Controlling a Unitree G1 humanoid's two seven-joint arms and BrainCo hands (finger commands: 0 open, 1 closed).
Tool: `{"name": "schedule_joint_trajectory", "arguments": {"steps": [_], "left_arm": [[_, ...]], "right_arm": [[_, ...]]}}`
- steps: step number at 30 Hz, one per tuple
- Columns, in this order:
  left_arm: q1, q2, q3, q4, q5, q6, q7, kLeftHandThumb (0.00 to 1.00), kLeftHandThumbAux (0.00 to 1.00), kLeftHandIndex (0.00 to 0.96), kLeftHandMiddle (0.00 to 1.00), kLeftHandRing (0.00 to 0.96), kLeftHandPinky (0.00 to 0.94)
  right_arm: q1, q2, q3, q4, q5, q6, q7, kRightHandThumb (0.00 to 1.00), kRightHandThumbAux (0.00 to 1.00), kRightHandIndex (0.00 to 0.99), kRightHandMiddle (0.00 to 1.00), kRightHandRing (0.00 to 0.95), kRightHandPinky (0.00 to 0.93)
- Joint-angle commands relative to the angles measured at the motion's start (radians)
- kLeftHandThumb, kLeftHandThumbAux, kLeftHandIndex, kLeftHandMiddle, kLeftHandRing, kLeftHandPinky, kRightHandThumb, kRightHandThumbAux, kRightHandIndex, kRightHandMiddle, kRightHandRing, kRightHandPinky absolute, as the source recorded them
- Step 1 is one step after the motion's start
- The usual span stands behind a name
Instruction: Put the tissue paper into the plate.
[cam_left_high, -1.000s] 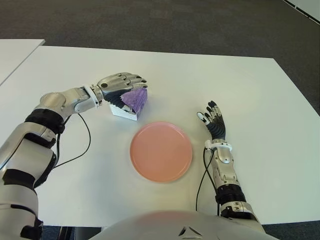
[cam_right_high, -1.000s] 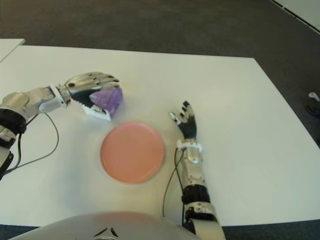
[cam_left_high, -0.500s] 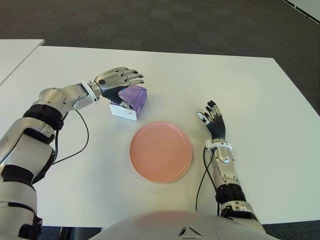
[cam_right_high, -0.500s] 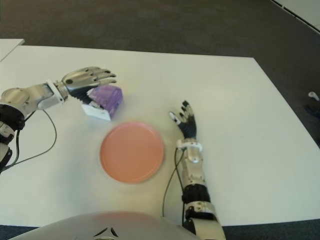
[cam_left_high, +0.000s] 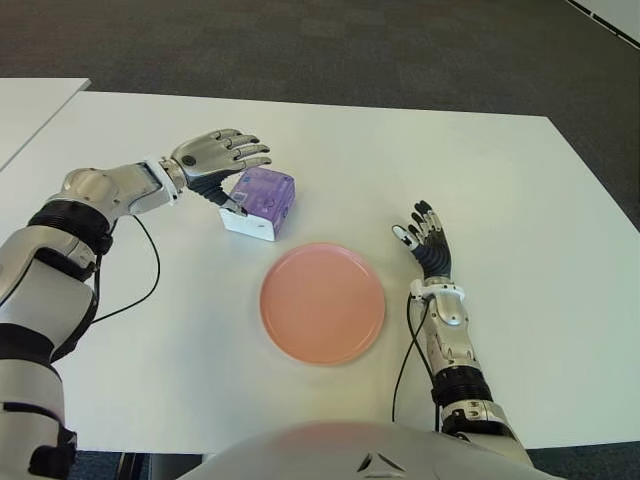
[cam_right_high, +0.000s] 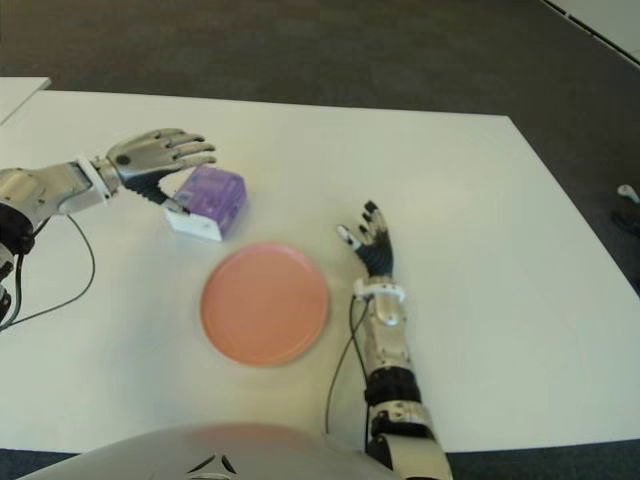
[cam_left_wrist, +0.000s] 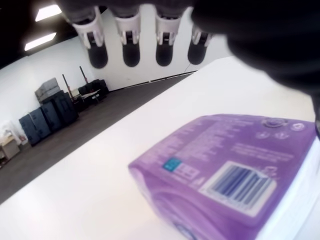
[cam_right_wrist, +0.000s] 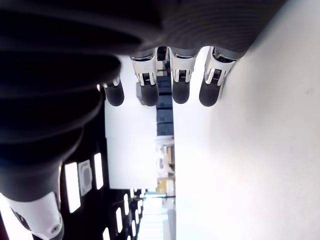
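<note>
The tissue paper is a purple and white pack (cam_left_high: 262, 200) lying on the white table, just beyond the far left rim of the pink plate (cam_left_high: 322, 302). My left hand (cam_left_high: 232, 172) hovers at the pack's left side with its fingers spread, holding nothing; its thumb is close to the pack's left edge. The left wrist view shows the straight fingers (cam_left_wrist: 131, 47) above the pack (cam_left_wrist: 225, 175), with a gap between them. To the right of the plate is my right hand (cam_left_high: 425, 240), open, its fingers (cam_right_wrist: 150, 85) extended.
The white table (cam_left_high: 500, 180) stretches wide around the plate. A cable (cam_left_high: 140, 290) runs from my left arm across the table's left part. A second white table's corner (cam_left_high: 30, 100) shows at the far left. Dark floor lies beyond the far edge.
My left hand has drawn back to the left. The pack now lies flat. The right hand has not moved.
</note>
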Motion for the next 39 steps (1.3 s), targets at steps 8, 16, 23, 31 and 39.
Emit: {"name": "schedule_joint_trajectory", "arguments": {"steps": [8,16,23,31,39], "left_arm": [[-0.018,-0.002,-0.052,0.068,0.029,0.01,0.061,0.046,0.298,0.0,0.0,0.0,0.0],[-0.016,0.0,-0.068,0.079,0.013,-0.02,0.046,0.042,0.297,0.0,0.0,0.0,0.0],[-0.009,-0.003,-0.063,0.08,0.0,-0.041,0.022,0.043,0.292,0.0,0.0,0.0,0.0],[0.001,-0.013,-0.055,0.086,-0.031,-0.055,-0.017,0.049,0.293,0.0,0.0,0.0,0.0],[0.009,-0.024,-0.058,0.089,-0.05,-0.064,-0.034,0.059,0.297,0.0,0.0,0.0,0.0]], "right_arm": [[0.047,0.005,-0.006,0.078,0.013,0.045,0.01,0.1,0.708,0.0,0.0,0.0,0.0],[0.051,0.003,-0.005,0.07,0.01,0.049,0.012,0.09,0.701,0.0,0.0,0.0,0.0],[0.051,0.003,-0.005,0.069,0.009,0.051,0.01,0.086,0.708,0.0,0.0,0.0,0.0],[0.05,0.003,-0.005,0.071,0.009,0.053,0.009,0.089,0.708,0.0,0.0,0.0,0.0],[0.049,0.004,-0.002,0.07,0.005,0.056,0.006,0.089,0.706,0.0,0.0,0.0,0.0]]}}
